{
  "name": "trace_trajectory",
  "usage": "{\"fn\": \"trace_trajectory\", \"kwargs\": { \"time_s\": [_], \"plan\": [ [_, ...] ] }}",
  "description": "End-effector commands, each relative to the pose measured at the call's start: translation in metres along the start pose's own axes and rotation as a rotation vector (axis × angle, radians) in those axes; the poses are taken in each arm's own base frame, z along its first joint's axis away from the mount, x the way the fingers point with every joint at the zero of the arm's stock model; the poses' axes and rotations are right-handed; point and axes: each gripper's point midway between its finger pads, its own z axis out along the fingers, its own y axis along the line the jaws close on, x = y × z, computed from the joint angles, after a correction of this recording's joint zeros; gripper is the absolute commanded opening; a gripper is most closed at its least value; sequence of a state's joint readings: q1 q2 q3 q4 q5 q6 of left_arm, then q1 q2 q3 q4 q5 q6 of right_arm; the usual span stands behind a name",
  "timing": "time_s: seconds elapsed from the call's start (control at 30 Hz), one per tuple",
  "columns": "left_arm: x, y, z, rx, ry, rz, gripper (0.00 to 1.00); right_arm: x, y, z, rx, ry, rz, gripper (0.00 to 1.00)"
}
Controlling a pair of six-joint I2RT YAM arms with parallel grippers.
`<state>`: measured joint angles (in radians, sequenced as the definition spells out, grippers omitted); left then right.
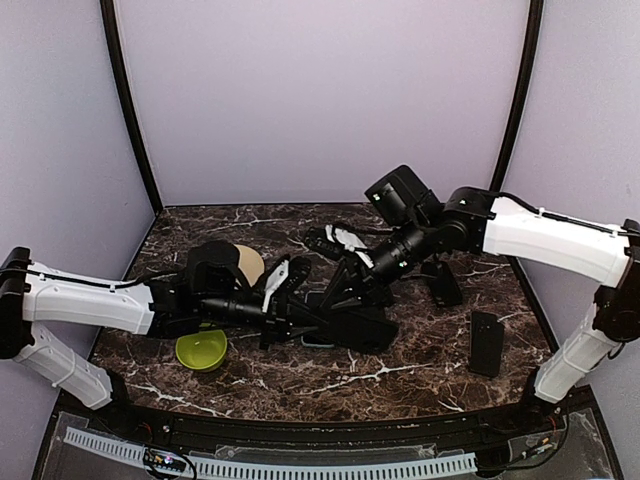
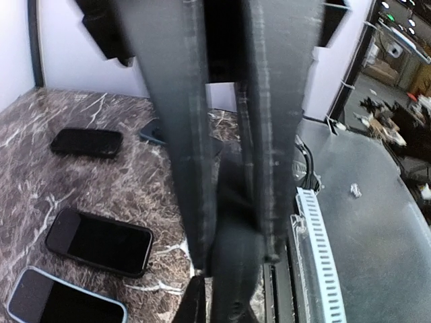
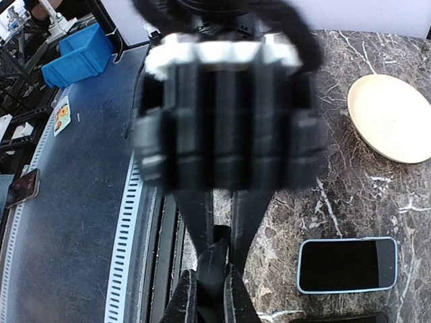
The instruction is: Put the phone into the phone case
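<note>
A soft black phone case [image 1: 355,325] hangs well above the table centre, held by both grippers. My left gripper [image 1: 300,322] is shut on its near end; in the left wrist view [image 2: 232,259] the case [image 2: 232,229] fills the gap between the fingers. My right gripper [image 1: 350,290] is shut on the same end, and shows clamped on the case [image 3: 219,269] in the right wrist view [image 3: 223,239]. A phone with a light blue rim [image 3: 347,264] lies screen up on the table beside them, also in the left wrist view [image 2: 64,303]. A black phone [image 2: 100,241] lies next to it.
Another dark phone [image 2: 86,142] lies further off. A black phone [image 1: 487,343] lies at the right of the table. A green bowl [image 1: 203,350] and a tan plate [image 1: 248,262] sit by the left arm. The slotted white rail [image 1: 300,468] runs along the near edge.
</note>
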<state>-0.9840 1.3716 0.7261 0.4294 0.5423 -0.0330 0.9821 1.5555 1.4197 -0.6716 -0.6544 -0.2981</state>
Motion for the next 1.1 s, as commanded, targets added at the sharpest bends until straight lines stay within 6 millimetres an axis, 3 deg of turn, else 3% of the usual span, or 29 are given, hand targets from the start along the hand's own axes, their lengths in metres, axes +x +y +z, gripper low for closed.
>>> {"fn": "trace_trajectory", "kwargs": {
  "time_s": [0.0,0.07,0.1,0.13,0.17,0.2,0.23,0.3,0.37,0.43,0.57,0.6,0.63,0.7,0.73,0.77,0.8,0.83,0.87,0.9,0.93,0.97,1.07],
  "plan": [
    [-0.03,0.01,-0.009,-0.09,-0.091,0.016,0.0,-0.023,0.005,-0.013,0.023,-0.087,-0.048,0.24],
    [-0.047,0.019,-0.025,-0.182,-0.202,-0.002,0.0,-0.021,-0.006,-0.024,0.083,-0.161,-0.005,0.64],
    [-0.068,0.018,-0.035,-0.2,-0.309,0.017,0.0,-0.02,-0.014,-0.034,0.124,-0.223,0.027,0.75],
    [-0.067,0.019,-0.045,-0.221,-0.354,-0.014,0.0,-0.022,-0.021,-0.045,0.158,-0.313,0.058,0.83],
    [-0.087,0.012,-0.057,-0.208,-0.461,0.015,0.0,-0.025,-0.025,-0.06,0.181,-0.414,0.078,0.9],
    [-0.088,0.008,-0.063,-0.191,-0.499,-0.003,0.0,-0.027,-0.025,-0.073,0.198,-0.507,0.077,0.94],
    [-0.102,0.0,-0.073,-0.166,-0.577,0.021,0.0,-0.022,-0.022,-0.078,0.208,-0.566,0.074,0.96],
    [-0.109,-0.011,-0.078,-0.106,-0.633,0.03,0.0,-0.031,-0.014,-0.092,0.212,-0.689,0.048,0.97],
    [-0.108,-0.016,-0.072,-0.058,-0.626,0.031,0.0,-0.033,-0.01,-0.092,0.179,-0.734,0.064,0.94],
    [-0.107,-0.021,-0.068,-0.011,-0.619,0.031,0.0,-0.032,-0.012,-0.085,0.148,-0.729,0.083,0.84],
    [-0.103,-0.026,-0.062,0.039,-0.609,0.018,0.0,-0.041,0.005,-0.089,0.072,-0.731,0.039,0.2],
    [-0.101,-0.025,-0.061,0.037,-0.601,0.013,0.0,-0.044,0.01,-0.093,0.065,-0.735,0.02,0.06],
    [-0.099,-0.025,-0.06,0.038,-0.591,0.015,0.0,-0.045,0.014,-0.096,0.061,-0.737,0.001,0.0],
    [-0.09,-0.027,-0.054,0.05,-0.543,0.022,0.0,-0.046,0.022,-0.102,0.063,-0.72,-0.028,0.0],
    [-0.076,-0.023,-0.044,0.047,-0.468,-0.002,0.08,-0.042,0.024,-0.101,0.062,-0.683,-0.032,0.0],
    [-0.073,-0.025,-0.039,0.057,-0.426,0.043,0.41,-0.038,0.027,-0.097,0.05,-0.631,-0.032,0.0],
    [-0.043,-0.017,-0.025,0.036,-0.277,0.001,0.58,-0.028,0.025,-0.089,0.051,-0.542,-0.014,0.0],
    [-0.051,-0.013,-0.022,0.008,-0.243,0.071,0.79,-0.011,0.02,-0.079,0.066,-0.424,0.026,0.0],
    [-0.02,-0.006,-0.016,-0.02,-0.089,0.026,0.85,0.001,0.013,-0.074,0.106,-0.314,0.049,0.0],
    [-0.035,-0.003,-0.017,-0.047,-0.08,0.115,0.9,0.021,0.009,-0.067,0.137,-0.182,0.086,0.0],
    [-0.019,-0.002,-0.018,-0.051,0.008,0.104,0.91,0.036,0.008,-0.065,0.163,-0.071,0.091,0.0],
    [-0.032,-0.005,-0.022,-0.054,0.002,0.173,0.92,0.047,0.008,-0.064,0.184,0.017,0.114,0.0],
    [-0.04,-0.009,-0.026,-0.041,0.022,0.22,0.86,0.06,0.013,-0.065,0.209,0.172,0.132,0.0]
  ]
}}
